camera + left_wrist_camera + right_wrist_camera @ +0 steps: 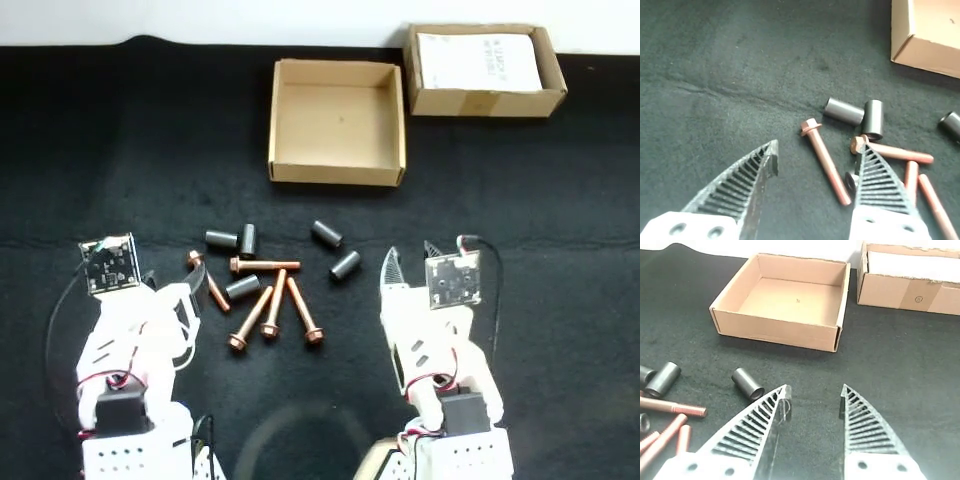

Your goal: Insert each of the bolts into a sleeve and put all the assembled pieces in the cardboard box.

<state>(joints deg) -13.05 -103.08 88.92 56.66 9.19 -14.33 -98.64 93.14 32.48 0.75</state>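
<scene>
Several copper bolts (272,303) and dark sleeves (345,265) lie loose on the black table in front of the empty cardboard box (285,120). My left gripper (175,278) hovers open at the left end of the pile. In the left wrist view this gripper (817,147) straddles one bolt (826,161) lying on the cloth, with two sleeves (842,111) just beyond it. My right gripper (410,252) stands open and holds nothing, right of the pile. In its wrist view the right gripper (815,390) faces the box (777,332), with a sleeve (747,384) to one side.
A second cardboard box (485,100) holding white paper stands at the back right, beside the empty one. The black cloth ends at a white surface along the far edge. Bare cloth lies left and right of the arms.
</scene>
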